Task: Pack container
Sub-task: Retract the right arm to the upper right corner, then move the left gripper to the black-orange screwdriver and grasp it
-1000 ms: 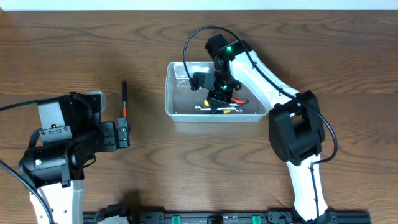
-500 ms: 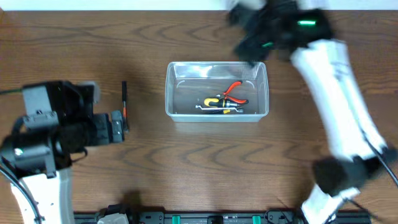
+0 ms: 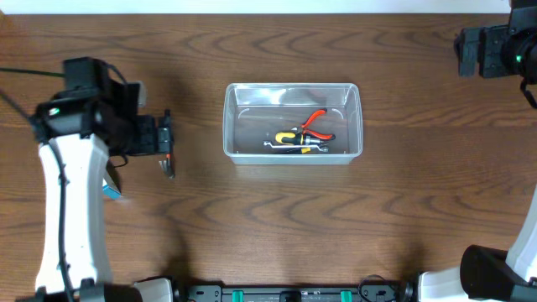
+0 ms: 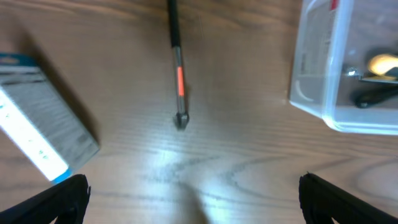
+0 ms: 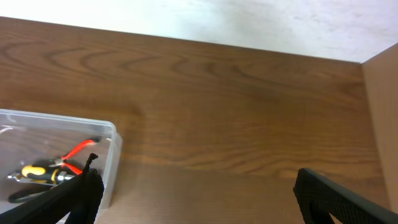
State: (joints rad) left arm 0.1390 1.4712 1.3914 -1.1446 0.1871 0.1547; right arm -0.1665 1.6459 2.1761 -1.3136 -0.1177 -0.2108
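Note:
The clear container (image 3: 229,143) sits mid-table and holds red-handled pliers (image 3: 316,123) and a yellow-handled tool (image 3: 289,137). A black screwdriver with an orange band (image 3: 169,168) lies to its left, partly under my left gripper (image 3: 166,141). In the left wrist view the screwdriver (image 4: 179,74) lies ahead of the open, empty left gripper (image 4: 193,211), with the container's corner (image 4: 311,74) at the right. My right gripper (image 3: 461,52) hangs open and empty at the far right back. Its wrist view shows the right gripper (image 5: 199,205) over bare wood, the container (image 5: 111,140) at lower left.
A small blue-and-white box (image 3: 112,190) lies beside the left arm and shows at the left of the left wrist view as the box (image 4: 37,134). The table's back edge runs along the top, a pale wall (image 5: 249,22) behind it.
My right gripper opened and drew out of the container, swinging to the far right back; the pliers stay inside. The left arm moved toward the back, over the screwdriver.

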